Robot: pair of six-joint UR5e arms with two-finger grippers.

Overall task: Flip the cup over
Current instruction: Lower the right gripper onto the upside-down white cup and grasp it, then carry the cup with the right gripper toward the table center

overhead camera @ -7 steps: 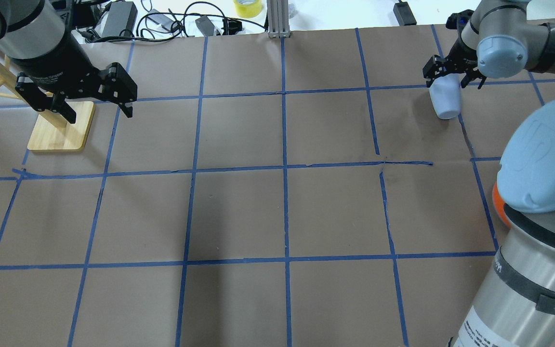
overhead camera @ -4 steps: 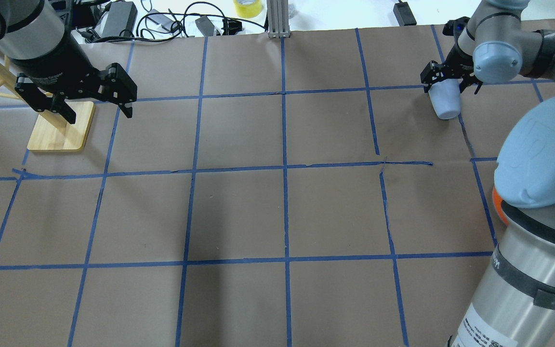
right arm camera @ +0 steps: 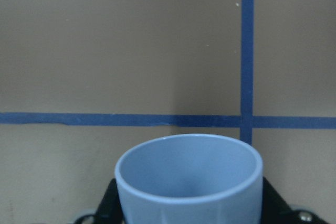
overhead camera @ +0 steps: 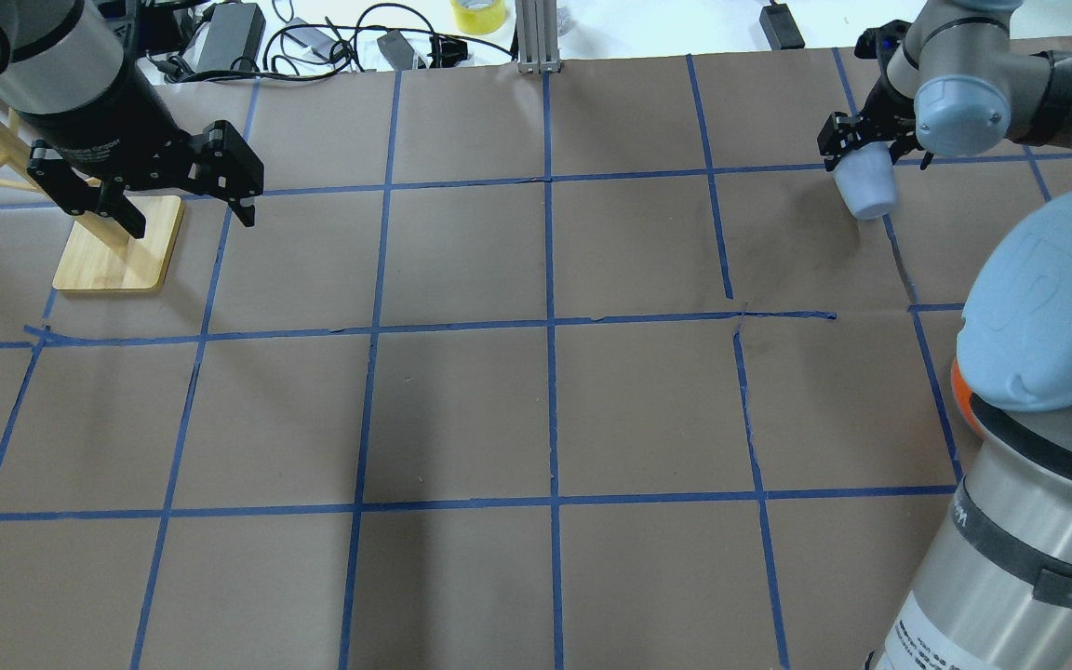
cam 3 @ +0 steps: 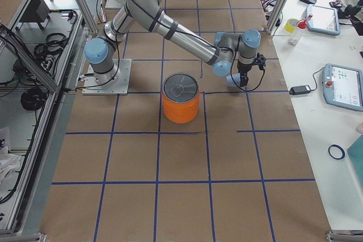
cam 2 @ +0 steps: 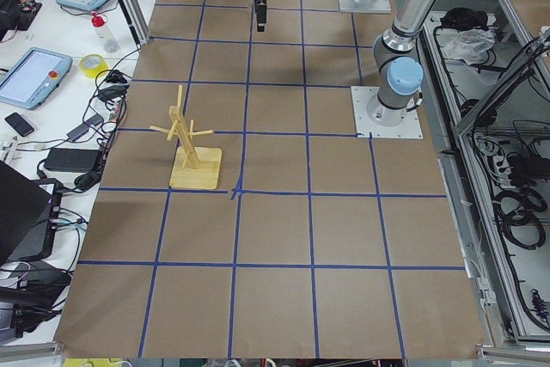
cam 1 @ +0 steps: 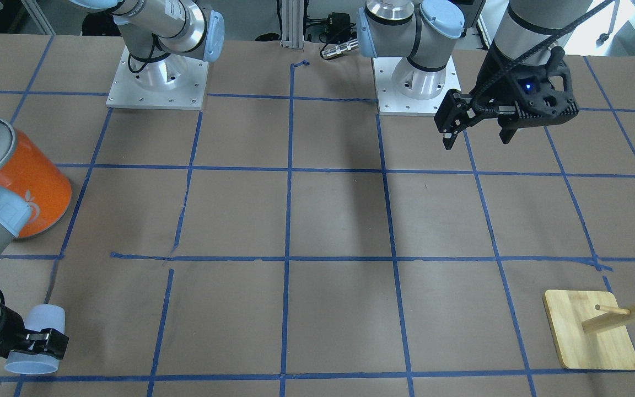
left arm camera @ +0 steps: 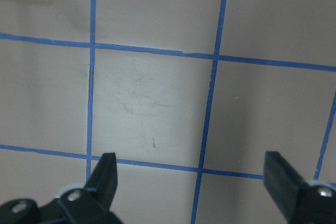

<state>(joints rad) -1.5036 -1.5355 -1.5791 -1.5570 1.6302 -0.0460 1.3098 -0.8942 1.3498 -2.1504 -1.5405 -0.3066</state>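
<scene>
The pale light-blue cup is clamped in my right gripper at the far right of the table and held tilted, base pointing down and toward the robot. It also shows in the front-facing view and in the right side view. The right wrist view shows its open rim and darker inside between the fingers. My left gripper is open and empty above the far left of the table, and shows in the front-facing view and in the left wrist view.
A large orange can with a silver lid stands near the right arm's elbow. A wooden peg stand sits on the far left, beside the left gripper. Cables and a yellow tape roll lie beyond the table's far edge.
My right gripper has turned with the cup in it; the cup looks shorter from overhead and points more down and right. The left arm has not moved.
</scene>
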